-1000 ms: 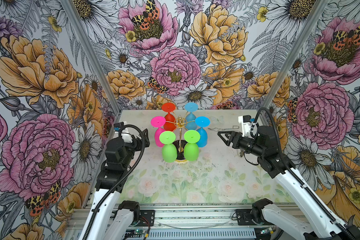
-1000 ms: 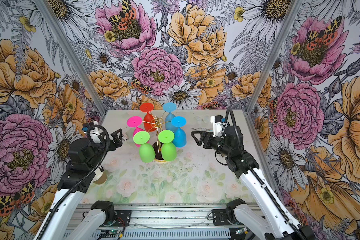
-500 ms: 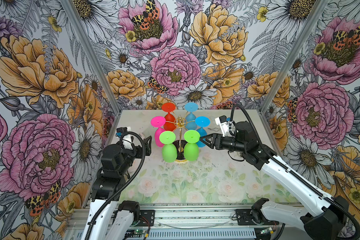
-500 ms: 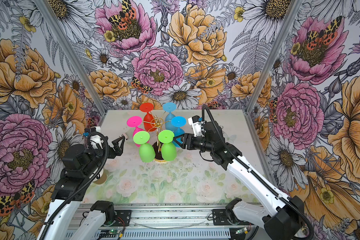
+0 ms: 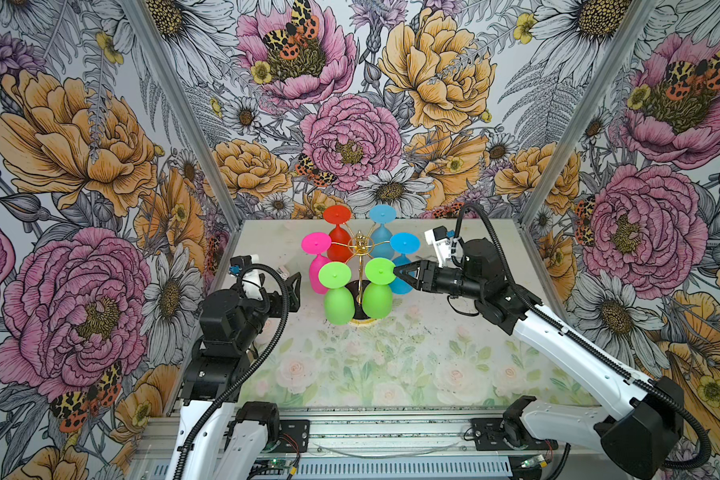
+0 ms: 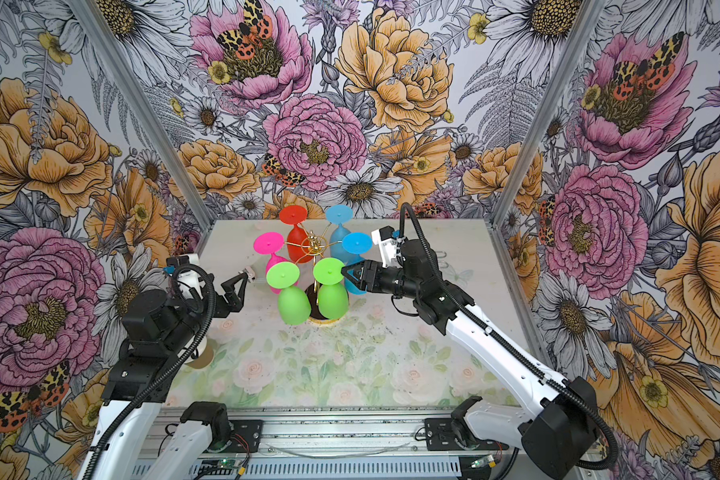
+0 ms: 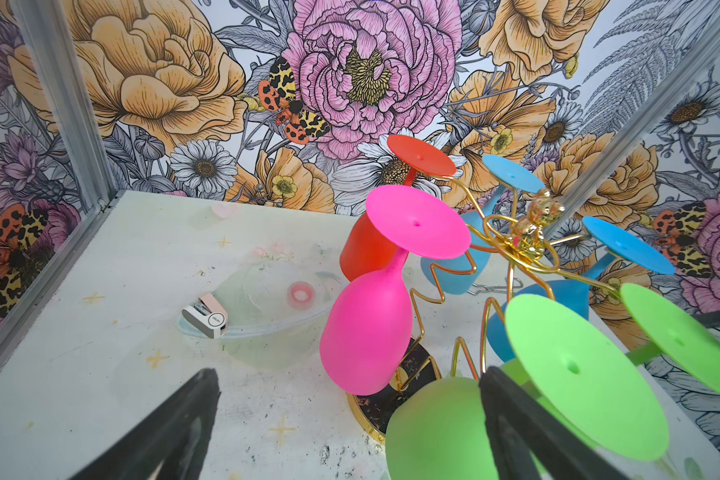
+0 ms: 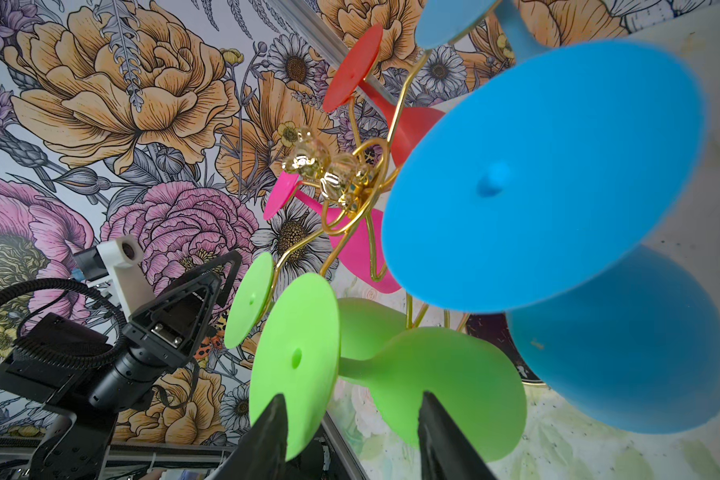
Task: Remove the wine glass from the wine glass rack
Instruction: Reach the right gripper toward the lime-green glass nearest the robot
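The wine glass rack (image 5: 360, 245) (image 6: 314, 245), thin gold wire on a black base, stands mid-table and carries several upside-down glasses: red, pink, two blue, two green. My right gripper (image 5: 395, 272) (image 6: 344, 272) is at the foot of the right green wine glass (image 5: 377, 297) (image 6: 332, 299). In the right wrist view its jaws (image 8: 352, 397) stand apart, with that glass's foot edge and stem (image 8: 358, 368) between them. My left gripper (image 5: 294, 286) (image 7: 348, 374) hangs open left of the rack, holding nothing, near the left green glass (image 7: 433, 428).
A clear bowl (image 7: 267, 299) lies behind the left gripper with a pink tape roll (image 7: 300, 295) and a small white device (image 7: 206, 318) by it. A tan cylinder (image 6: 202, 357) stands under the left arm. Floral walls close in three sides.
My right arm has reached left from the table's right side to the rack, and its jaws have narrowed round the green glass's foot. The left arm has sunk back slightly.
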Controlling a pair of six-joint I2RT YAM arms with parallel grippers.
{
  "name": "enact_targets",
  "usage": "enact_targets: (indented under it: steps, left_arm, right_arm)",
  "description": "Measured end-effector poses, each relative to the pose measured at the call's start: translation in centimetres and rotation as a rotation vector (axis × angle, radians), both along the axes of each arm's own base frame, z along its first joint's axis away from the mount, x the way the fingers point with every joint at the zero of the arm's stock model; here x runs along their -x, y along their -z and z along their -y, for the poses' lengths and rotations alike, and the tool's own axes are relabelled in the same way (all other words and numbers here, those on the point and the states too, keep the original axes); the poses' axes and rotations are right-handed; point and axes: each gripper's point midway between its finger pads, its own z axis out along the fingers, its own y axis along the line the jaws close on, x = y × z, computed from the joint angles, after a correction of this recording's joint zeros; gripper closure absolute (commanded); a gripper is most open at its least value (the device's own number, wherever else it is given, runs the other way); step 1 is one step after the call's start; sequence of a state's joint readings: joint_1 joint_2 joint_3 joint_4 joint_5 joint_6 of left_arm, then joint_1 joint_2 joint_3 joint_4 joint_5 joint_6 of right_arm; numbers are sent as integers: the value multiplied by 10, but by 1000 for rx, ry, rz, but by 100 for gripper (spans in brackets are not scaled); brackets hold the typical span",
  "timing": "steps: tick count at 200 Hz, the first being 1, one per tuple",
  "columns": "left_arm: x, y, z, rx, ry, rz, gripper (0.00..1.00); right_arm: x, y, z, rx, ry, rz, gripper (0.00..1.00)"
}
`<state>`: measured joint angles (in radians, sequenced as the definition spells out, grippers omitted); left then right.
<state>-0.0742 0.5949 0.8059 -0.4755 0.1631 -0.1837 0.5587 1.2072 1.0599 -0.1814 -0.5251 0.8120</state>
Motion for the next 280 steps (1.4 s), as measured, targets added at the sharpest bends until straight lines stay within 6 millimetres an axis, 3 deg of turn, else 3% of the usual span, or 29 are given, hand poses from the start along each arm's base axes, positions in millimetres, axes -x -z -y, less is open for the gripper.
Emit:
enact_targets:
  steps: [68, 112, 280]
  left_arm:
    - [-1, 3, -3, 3, -7, -6, 1]
    - [0, 5, -4, 4, -12, -8, 1]
    - [-1, 8, -6, 25, -23, -20, 1]
  right_arm:
    - [-1, -5, -13, -17, -23, 8, 51]
    - [-2, 4, -21, -8, -35, -19, 61]
    - [-1, -11, -14, -31, -2, 14, 87]
